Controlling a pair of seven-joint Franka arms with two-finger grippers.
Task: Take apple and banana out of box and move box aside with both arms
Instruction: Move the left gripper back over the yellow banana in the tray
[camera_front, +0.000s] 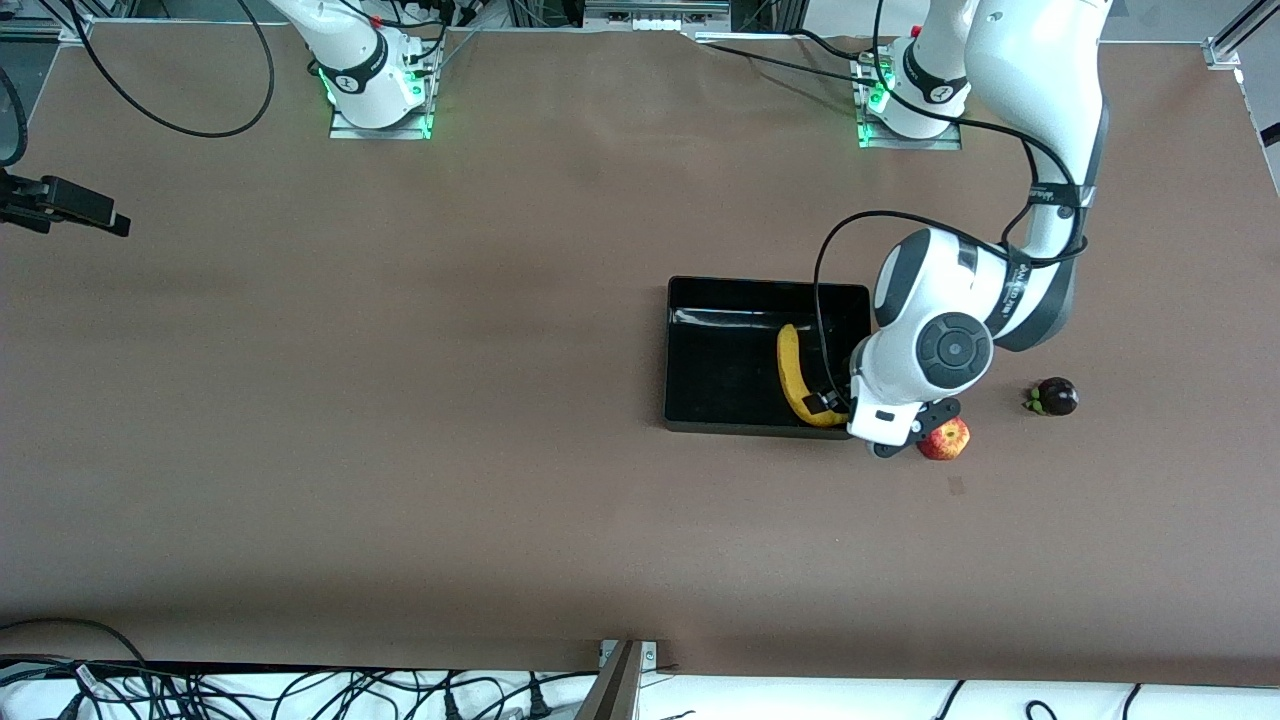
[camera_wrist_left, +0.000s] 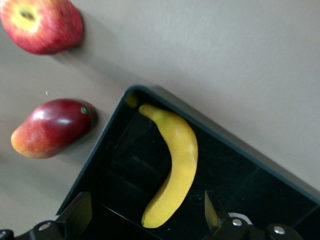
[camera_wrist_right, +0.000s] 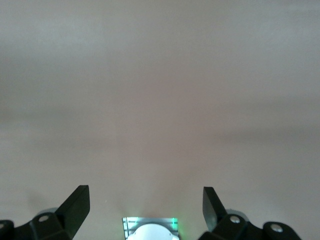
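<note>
The box is a glossy black tray (camera_front: 720, 350) (camera_wrist_left: 250, 175). The yellow banana (camera_front: 795, 375) (camera_wrist_left: 175, 165) lies inside it, close to the wall toward the left arm's end. My left gripper (camera_wrist_left: 145, 220) hangs open well above the tray, its fingers (camera_wrist_left: 75, 215) standing either side of one end of the banana without touching it. The red-yellow apple (camera_front: 944, 439) (camera_wrist_left: 42, 25) rests on the table outside the tray, beside the left arm's wrist (camera_front: 900, 400). My right gripper (camera_wrist_right: 145, 210) waits open over bare table by its base, with nothing between its fingers.
A red-yellow mango (camera_wrist_left: 52, 127) lies on the table against the tray's corner, between tray and apple. A dark round fruit (camera_front: 1053, 397) sits toward the left arm's end. A black device (camera_front: 60, 205) juts in at the right arm's end.
</note>
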